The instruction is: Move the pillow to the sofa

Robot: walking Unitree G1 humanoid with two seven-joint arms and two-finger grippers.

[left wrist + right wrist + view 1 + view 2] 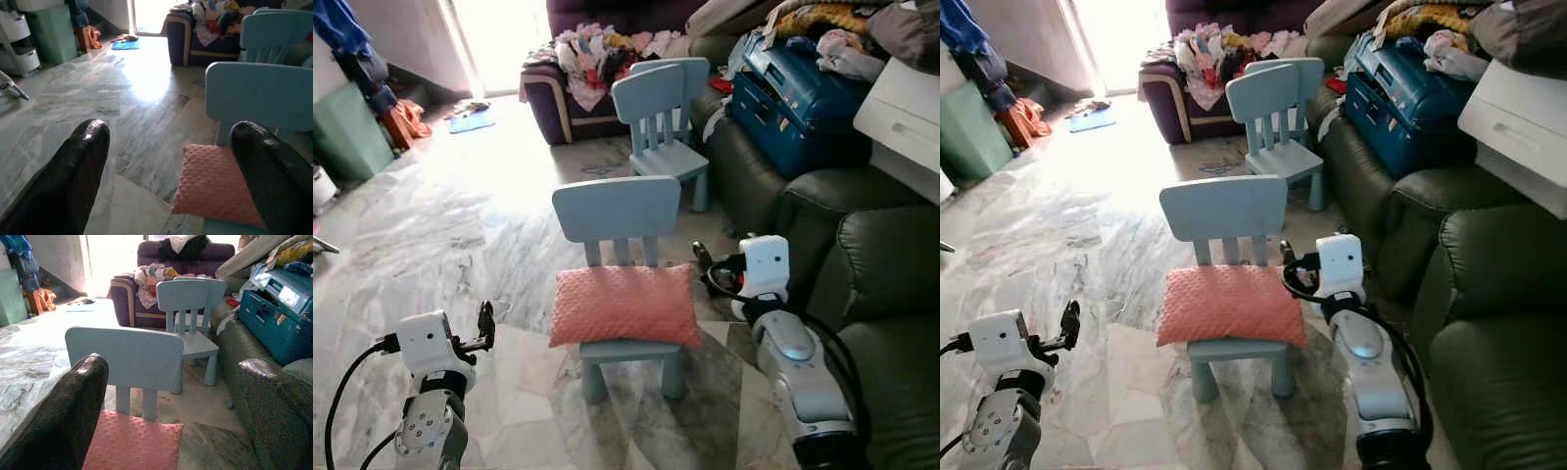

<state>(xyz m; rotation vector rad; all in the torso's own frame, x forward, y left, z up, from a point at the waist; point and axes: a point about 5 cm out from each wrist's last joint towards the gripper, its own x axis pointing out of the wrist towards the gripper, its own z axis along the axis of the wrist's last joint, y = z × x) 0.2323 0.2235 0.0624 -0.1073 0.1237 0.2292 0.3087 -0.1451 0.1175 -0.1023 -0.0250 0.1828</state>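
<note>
A pink dotted pillow (625,305) lies flat on the seat of a small pale-blue chair (617,209) right in front of me. My left gripper (486,326) hovers low to the left of the chair, apart from the pillow, and its fingers (73,181) stand open with nothing between them. My right gripper (703,258) is by the pillow's right end, near the chair back, open and holding nothing, its fingers (63,421) spread wide. The dark green sofa (891,294) stands along the right. The pillow (215,183) lies to the right of the left gripper.
A second blue chair (661,108) stands further back. A blue suitcase (793,98) and piled clothes lie on the sofa's far end, a white cabinet (906,117) at its right. A purple sofa with laundry (578,69) is behind. Open marble floor (440,225) lies to the left.
</note>
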